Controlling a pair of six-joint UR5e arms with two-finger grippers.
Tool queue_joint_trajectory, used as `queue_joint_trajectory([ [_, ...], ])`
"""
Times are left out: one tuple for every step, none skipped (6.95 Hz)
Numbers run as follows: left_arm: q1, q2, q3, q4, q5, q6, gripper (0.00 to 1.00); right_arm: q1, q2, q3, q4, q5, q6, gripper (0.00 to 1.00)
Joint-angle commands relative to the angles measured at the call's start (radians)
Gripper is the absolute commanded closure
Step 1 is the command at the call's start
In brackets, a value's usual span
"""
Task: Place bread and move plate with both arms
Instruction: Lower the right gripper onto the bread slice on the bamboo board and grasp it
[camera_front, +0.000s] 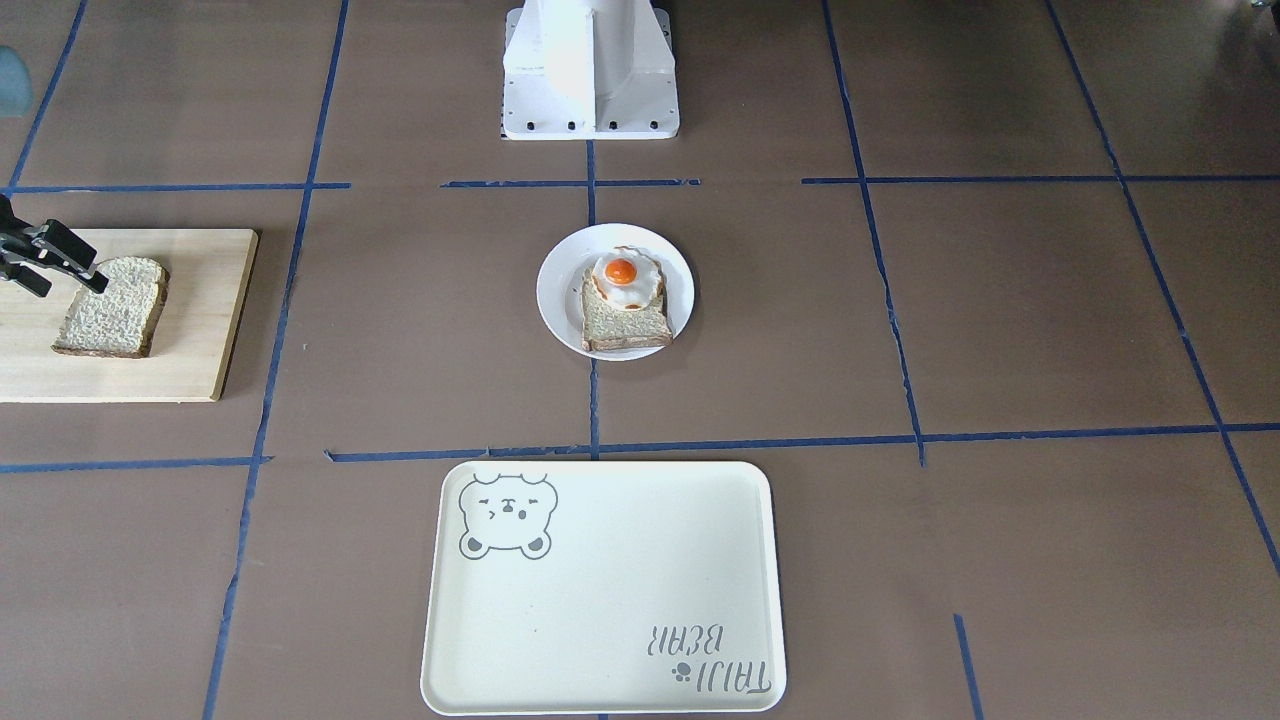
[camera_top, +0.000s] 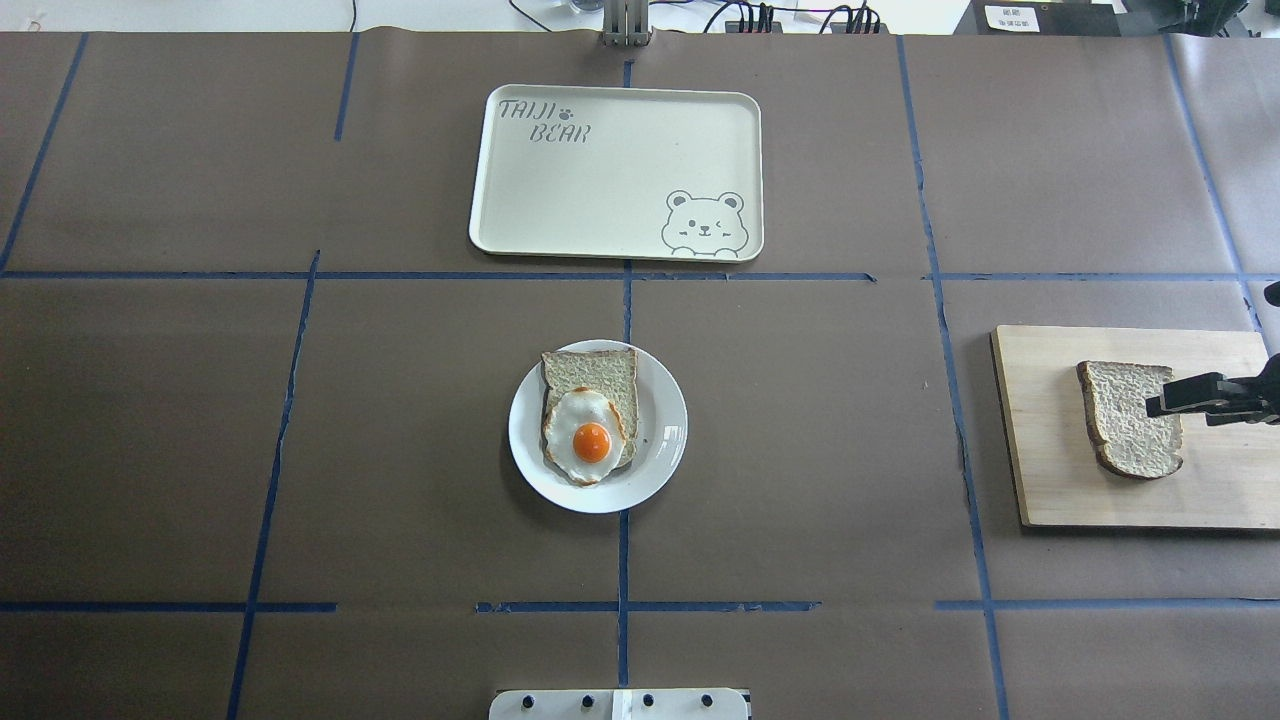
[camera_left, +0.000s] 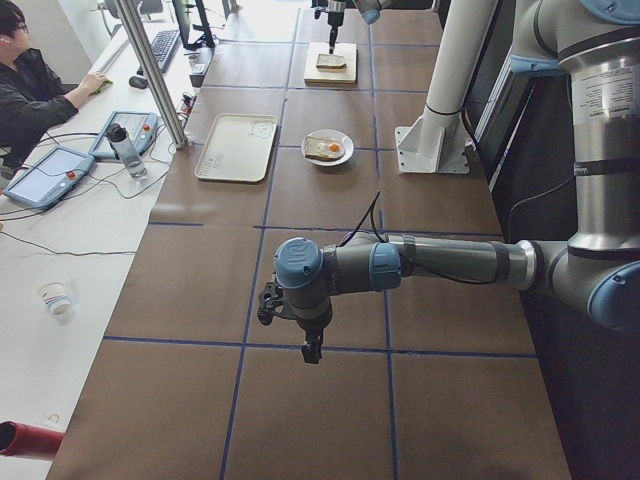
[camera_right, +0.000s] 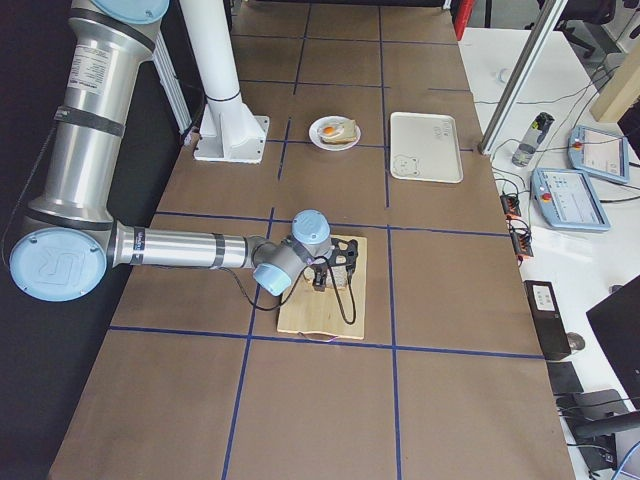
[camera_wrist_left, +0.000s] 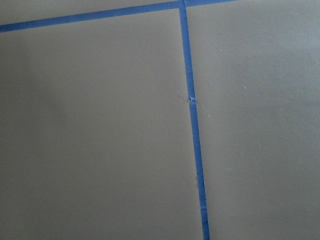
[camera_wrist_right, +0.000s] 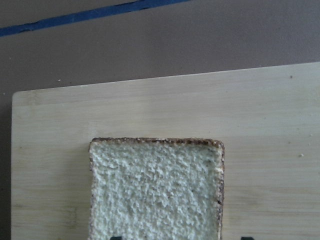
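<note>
Wooden board (camera_top: 1040, 480) at the table's right end; white plate (camera_top: 660, 465) at centre. The bread (camera_top: 1125, 420) lies flat on the board. It is probably light, soft and easily torn, so best pinched gently across its crust. The right claw (camera_front: 72, 280) hovers above it, spread wide and empty. The left claw (camera_left: 311, 352) is far off, and its opening cannot be told.

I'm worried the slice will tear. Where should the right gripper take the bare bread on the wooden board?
Probably pinch the bread across its two straight side crusts, mid-length, the right gripper coming down from above: it lies flat on the wooden board, so only its edges can be pinched.
</note>
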Motion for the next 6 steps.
queue_joint_trajectory([
  [0.000,0.000,0.000,0.000,0.000,-0.001,0.00,-0.026,-0.006,-0.015,0.002,-0.014,0.006,0.26],
  [0.000,0.000,0.001,0.000,0.000,0.000,0.00,-0.030,-0.006,-0.022,0.002,-0.014,0.006,0.28],
  [0.000,0.000,0.001,0.000,0.000,0.000,0.00,-0.033,-0.006,-0.026,0.002,-0.017,0.006,0.30],
  [0.000,0.000,0.001,0.000,0.000,-0.001,0.00,-0.044,-0.006,-0.028,0.002,-0.035,0.006,0.31],
  [0.000,0.000,0.003,0.000,0.000,-0.001,0.00,-0.047,-0.006,-0.031,0.002,-0.036,0.006,0.35],
  [0.000,0.000,0.003,0.000,0.000,-0.001,0.00,-0.049,-0.006,-0.031,0.002,-0.036,0.007,0.43],
])
